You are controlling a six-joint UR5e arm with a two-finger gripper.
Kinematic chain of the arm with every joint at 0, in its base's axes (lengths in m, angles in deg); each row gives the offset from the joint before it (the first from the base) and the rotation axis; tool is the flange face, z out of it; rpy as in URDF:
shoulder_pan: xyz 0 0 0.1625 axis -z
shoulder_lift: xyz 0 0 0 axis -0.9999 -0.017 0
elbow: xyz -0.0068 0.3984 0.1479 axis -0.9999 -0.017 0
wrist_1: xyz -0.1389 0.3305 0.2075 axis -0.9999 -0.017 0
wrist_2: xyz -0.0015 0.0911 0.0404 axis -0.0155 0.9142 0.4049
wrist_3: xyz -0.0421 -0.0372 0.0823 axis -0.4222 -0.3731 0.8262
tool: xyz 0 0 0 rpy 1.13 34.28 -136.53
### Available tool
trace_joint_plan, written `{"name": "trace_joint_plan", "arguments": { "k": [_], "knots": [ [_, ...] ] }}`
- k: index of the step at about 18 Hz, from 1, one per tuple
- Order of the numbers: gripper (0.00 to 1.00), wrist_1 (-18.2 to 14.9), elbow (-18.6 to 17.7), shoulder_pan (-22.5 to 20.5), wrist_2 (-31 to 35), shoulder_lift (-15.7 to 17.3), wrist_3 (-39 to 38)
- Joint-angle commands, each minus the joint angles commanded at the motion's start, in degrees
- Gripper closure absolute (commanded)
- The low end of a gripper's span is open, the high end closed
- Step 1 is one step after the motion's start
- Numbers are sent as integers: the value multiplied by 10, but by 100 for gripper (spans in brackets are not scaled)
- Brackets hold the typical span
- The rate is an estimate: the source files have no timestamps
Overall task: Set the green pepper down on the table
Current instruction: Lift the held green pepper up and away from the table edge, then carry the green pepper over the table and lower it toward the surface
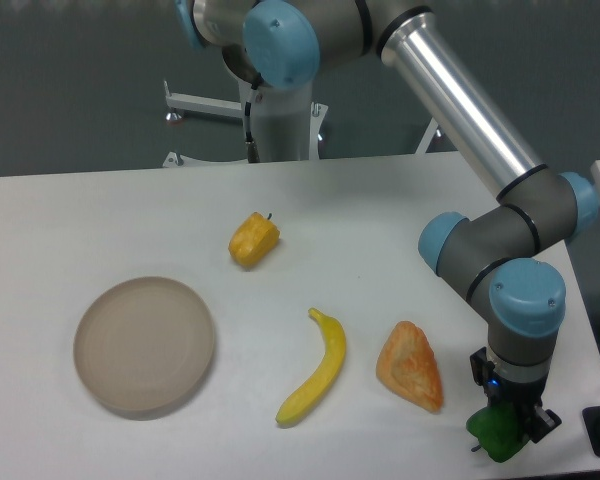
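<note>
The green pepper is a small glossy dark-green lump at the front right of the white table, close to its front edge. My gripper points straight down over it, with its fingers closed around the pepper from above and behind. The pepper sits at or just above the tabletop; I cannot tell whether it touches. Most of the fingers are hidden behind the wrist and the pepper.
An orange pizza-like slice lies just left of the gripper. A yellow banana lies front centre, a yellow-orange pepper further back, and a round beige plate at the left. The arm's links cross over the right side.
</note>
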Motion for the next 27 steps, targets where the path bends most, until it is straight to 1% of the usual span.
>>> {"name": "trace_joint_plan", "arguments": {
  "k": [3, 6, 8, 9, 11, 12, 14, 17, 21, 23, 25, 26, 27],
  "knots": [
    [67, -4, 5, 1, -2, 1, 0],
    [67, -9, -1, 6, -2, 7, -4],
    [67, -33, -1, 10, -2, 20, -20],
    [67, -57, -3, 11, -4, 32, -25],
    [67, -90, -16, 11, -18, 54, -25],
    [67, -97, -27, 11, -28, 68, -26],
    [67, -112, -63, 11, -32, 102, -27],
    [67, -117, -121, 4, -44, 146, -23],
    [67, -113, -218, -8, -53, 204, -15],
    [67, -114, -256, -23, -57, 224, 14],
    [67, -107, -306, -37, -68, 251, 53],
    [67, -104, -325, -47, -76, 262, 66],
    [67, -103, -336, -55, -82, 266, 80]
  ]
}}
